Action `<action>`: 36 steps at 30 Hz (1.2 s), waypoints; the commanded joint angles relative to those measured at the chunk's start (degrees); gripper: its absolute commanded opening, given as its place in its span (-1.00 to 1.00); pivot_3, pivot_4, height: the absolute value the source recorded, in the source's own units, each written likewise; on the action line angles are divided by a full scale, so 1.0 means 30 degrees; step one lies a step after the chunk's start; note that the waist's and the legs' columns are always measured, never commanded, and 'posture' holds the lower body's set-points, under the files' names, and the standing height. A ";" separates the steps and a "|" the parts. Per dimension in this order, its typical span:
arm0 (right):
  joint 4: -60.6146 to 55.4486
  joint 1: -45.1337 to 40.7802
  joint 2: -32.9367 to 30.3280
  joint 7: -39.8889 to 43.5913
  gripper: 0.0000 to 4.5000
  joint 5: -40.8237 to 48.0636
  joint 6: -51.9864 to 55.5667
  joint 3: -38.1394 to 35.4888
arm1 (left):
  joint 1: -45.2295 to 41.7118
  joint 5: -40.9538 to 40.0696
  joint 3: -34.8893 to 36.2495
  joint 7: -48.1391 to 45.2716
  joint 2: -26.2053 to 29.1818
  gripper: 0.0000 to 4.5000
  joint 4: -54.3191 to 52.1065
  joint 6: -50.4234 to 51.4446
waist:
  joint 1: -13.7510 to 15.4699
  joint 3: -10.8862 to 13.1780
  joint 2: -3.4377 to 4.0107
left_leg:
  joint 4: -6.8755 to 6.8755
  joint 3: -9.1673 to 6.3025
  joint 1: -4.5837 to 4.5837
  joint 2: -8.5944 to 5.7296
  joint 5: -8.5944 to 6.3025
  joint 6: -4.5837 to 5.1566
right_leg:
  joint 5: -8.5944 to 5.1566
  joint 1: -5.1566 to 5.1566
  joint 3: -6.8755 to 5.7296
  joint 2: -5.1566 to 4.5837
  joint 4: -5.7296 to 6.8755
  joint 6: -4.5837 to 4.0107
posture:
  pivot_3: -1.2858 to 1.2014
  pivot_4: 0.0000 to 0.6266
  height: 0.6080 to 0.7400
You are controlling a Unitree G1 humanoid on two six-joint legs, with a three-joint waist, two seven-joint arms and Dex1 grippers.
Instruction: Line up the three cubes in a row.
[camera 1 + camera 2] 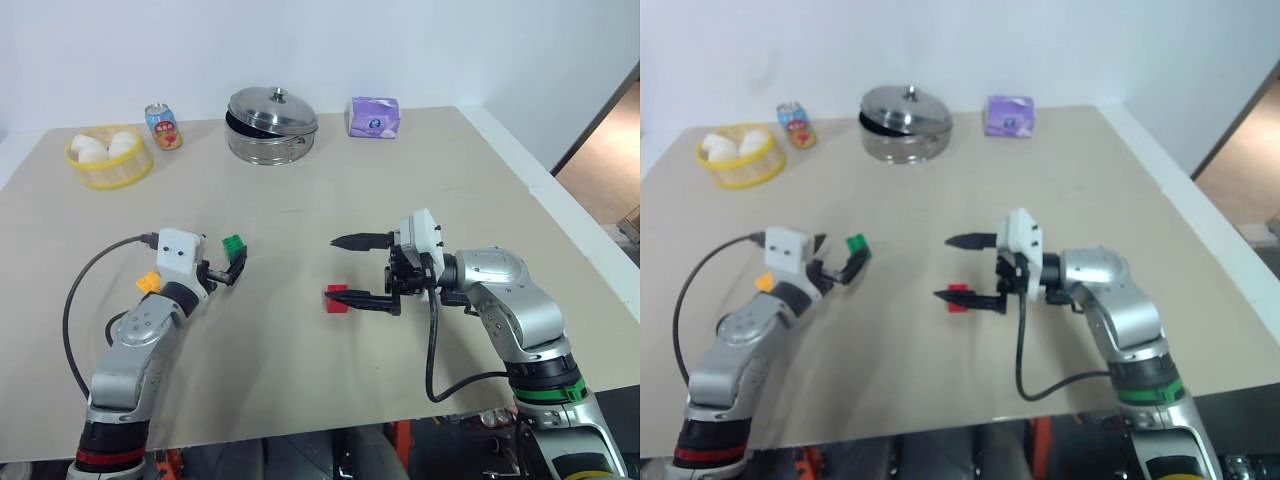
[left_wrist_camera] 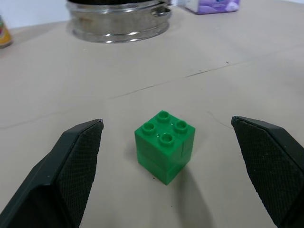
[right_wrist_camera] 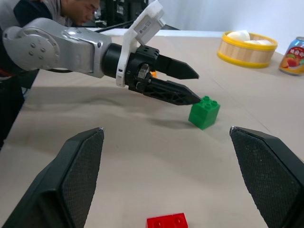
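The green cube (image 1: 233, 244) stands on the beige table (image 1: 300, 200), just ahead of my left gripper (image 1: 225, 258), which is open. In the left wrist view the green cube (image 2: 165, 145) sits between and slightly beyond the two fingers. The orange-yellow cube (image 1: 148, 283) lies beside my left wrist, partly hidden by the arm. The red cube (image 1: 337, 298) rests near the table's middle. My right gripper (image 1: 331, 267) is open and points toward the left, its lower finger well above the level of the red cube (image 3: 167, 222). Nothing is held.
At the back stand a steel pot with a lid (image 1: 271, 125), a purple tissue pack (image 1: 375, 117), a soda can (image 1: 163, 126) and a yellow basket of white buns (image 1: 109, 157). The table's right edge (image 1: 560, 200) runs close by. A person (image 3: 28, 9) is behind my left arm.
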 commanded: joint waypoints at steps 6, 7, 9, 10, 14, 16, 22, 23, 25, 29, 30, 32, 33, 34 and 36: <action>0.0357 -0.0106 -0.0238 0.0317 0.95 -0.0143 -0.1006 0.0206 | -0.0179 0.0857 -0.0278 0.1515 -0.1129 1.00 -0.0933 0.0627 | -0.0002 0.0004 -0.0012 | 0.0000 0.0047 0.0013 -0.0001 0.0000 0.0000 | 0.0012 -0.0001 0.0054 0.0003 -0.0001 0.0020 | 0.03 -0.52 1.00; 0.0387 -0.0111 -0.0260 0.0331 0.95 -0.0149 -0.1044 0.0213 | -0.0203 0.0873 -0.0284 0.1581 -0.1253 1.00 -0.0949 0.0619 | -0.0002 0.0004 -0.0013 | 0.0000 0.0050 0.0014 0.0000 0.0000 0.0000 | 0.0013 -0.0003 0.0057 0.0004 -0.0001 0.0021 | 0.03 -0.52 1.00; 0.0455 -0.0091 -0.0323 0.0375 0.95 -0.0179 -0.1139 0.0210 | -0.0241 0.1010 -0.0373 0.1698 -0.1440 1.00 -0.0973 0.0692 | -0.0002 0.0004 -0.0014 | 0.0000 0.0053 0.0016 -0.0001 0.0000 -0.0001 | 0.0014 -0.0003 0.0061 0.0005 -0.0001 0.0022 | 0.03 -0.52 1.00; 0.0463 -0.0080 -0.0347 0.0384 0.95 -0.0194 -0.1161 0.0215 | -0.0251 0.1065 -0.0398 0.1720 -0.1497 1.00 -0.0944 0.0712 | -0.0002 0.0005 -0.0015 | 0.0000 0.0055 0.0017 0.0000 0.0000 0.0000 | 0.0014 -0.0003 0.0062 0.0005 -0.0001 0.0023 | 0.03 -0.52 1.00; 0.0497 -0.0073 -0.0417 0.0377 0.95 -0.0232 -0.1231 0.0245 | -0.0359 0.1330 -0.0506 0.1815 -0.1672 1.00 -0.0653 0.0734 | -0.0001 0.0006 -0.0017 | 0.0001 0.0064 0.0018 -0.0002 -0.0001 -0.0001 | 0.0017 -0.0003 0.0078 0.0006 -0.0003 0.0028 | 0.03 -0.52 1.00; 0.0507 -0.0066 -0.0465 0.0388 0.95 -0.0233 -0.1261 0.0237 | -0.0522 0.1414 -0.0542 0.1895 -0.1792 1.00 -0.0453 0.0762 | 0.0000 0.0007 -0.0020 | 0.0001 0.0065 0.0019 -0.0002 -0.0001 -0.0001 | 0.0017 -0.0003 0.0079 0.0007 -0.0002 0.0028 | 0.03 -0.52 1.00; 0.0544 -0.0141 -0.0568 0.0355 0.95 -0.0272 -0.1266 0.0228 | -0.1007 0.1617 -0.0623 0.2156 -0.2159 1.00 0.0339 0.0909 | -0.0005 0.0009 -0.0025 | 0.0003 0.0069 0.0020 -0.0003 -0.0001 -0.0001 | 0.0019 -0.0003 0.0088 0.0009 -0.0004 0.0031 | 0.03 -0.52 1.00; 0.0538 -0.0164 -0.0573 0.0342 0.95 -0.0273 -0.1254 0.0232 | -0.1094 0.1637 -0.0640 0.2192 -0.2200 1.00 0.0462 0.0930 | -0.0005 0.0009 -0.0026 | 0.0003 0.0073 0.0020 -0.0003 -0.0001 -0.0001 | 0.0019 -0.0003 0.0091 0.0009 -0.0005 0.0032 | 0.03 -0.52 1.00; 0.0508 -0.0244 -0.0586 0.0304 0.95 -0.0252 -0.1198 0.0221 | -0.1392 0.1675 -0.0615 0.2342 -0.2369 1.00 0.0833 0.1168 | 0.0002 0.0012 -0.0031 | 0.0003 0.0072 0.0020 -0.0003 -0.0001 -0.0001 | 0.0019 -0.0003 0.0091 0.0011 -0.0006 0.0032 | 0.03 -0.52 1.00; 0.0311 -0.0445 -0.0541 0.0223 0.95 0.0016 -0.0805 0.0162 | -0.1848 0.1894 -0.0736 0.2456 -0.2622 1.00 0.1446 0.1388 | 0.0001 0.0016 -0.0043 | 0.0005 0.0075 0.0019 -0.0005 -0.0001 -0.0001 | 0.0025 -0.0003 0.0096 0.0010 -0.0007 0.0041 | 0.03 -0.52 1.00; 0.0266 -0.0493 -0.0524 0.0211 0.95 0.0049 -0.0738 0.0172 | -0.1924 0.1966 -0.0779 0.2477 -0.2672 1.00 0.1571 0.1341 | 0.0001 0.0016 -0.0043 | 0.0006 0.0076 0.0019 -0.0005 -0.0001 -0.0001 | 0.0026 -0.0003 0.0098 0.0010 -0.0008 0.0041 | 0.03 -0.52 1.00; 0.0196 -0.0612 -0.0455 0.0150 0.95 0.0072 -0.0602 0.0210 | -0.2106 0.2058 -0.0839 0.2539 -0.2786 1.00 0.1834 0.1290 | 0.0001 0.0017 -0.0044 | 0.0006 0.0078 0.0020 -0.0005 -0.0001 -0.0001 | 0.0027 -0.0003 0.0097 0.0012 -0.0008 0.0042 | 0.03 -0.52 1.00; 0.0181 -0.0670 -0.0411 0.0121 0.95 0.0098 -0.0533 0.0218 | -0.2191 0.2078 -0.0859 0.2565 -0.2826 1.00 0.1953 0.1267 | -0.0002 0.0017 -0.0044 | 0.0006 0.0078 0.0020 -0.0004 -0.0001 -0.0001 | 0.0027 -0.0003 0.0098 0.0012 -0.0008 0.0043 | 0.03 -0.52 1.00; 0.0162 -0.0740 -0.0367 0.0080 0.95 0.0105 -0.0467 0.0235 | -0.2268 0.2121 -0.0900 0.2570 -0.2848 1.00 0.2071 0.1267 | -0.0002 0.0017 -0.0044 | 0.0006 0.0079 0.0019 -0.0005 -0.0001 -0.0001 | 0.0027 -0.0003 0.0100 0.0012 -0.0008 0.0043 | 0.03 -0.52 1.00; 0.0146 -0.0874 -0.0306 0.0030 0.95 0.0113 -0.0354 0.0264 | -0.2389 0.2209 -0.0918 0.2590 -0.2911 1.00 0.2259 0.1249 | -0.0001 0.0018 -0.0046 | 0.0006 0.0078 0.0019 -0.0005 -0.0001 -0.0001 | 0.0027 -0.0003 0.0098 0.0013 -0.0010 0.0043 | 0.03 -0.52 1.00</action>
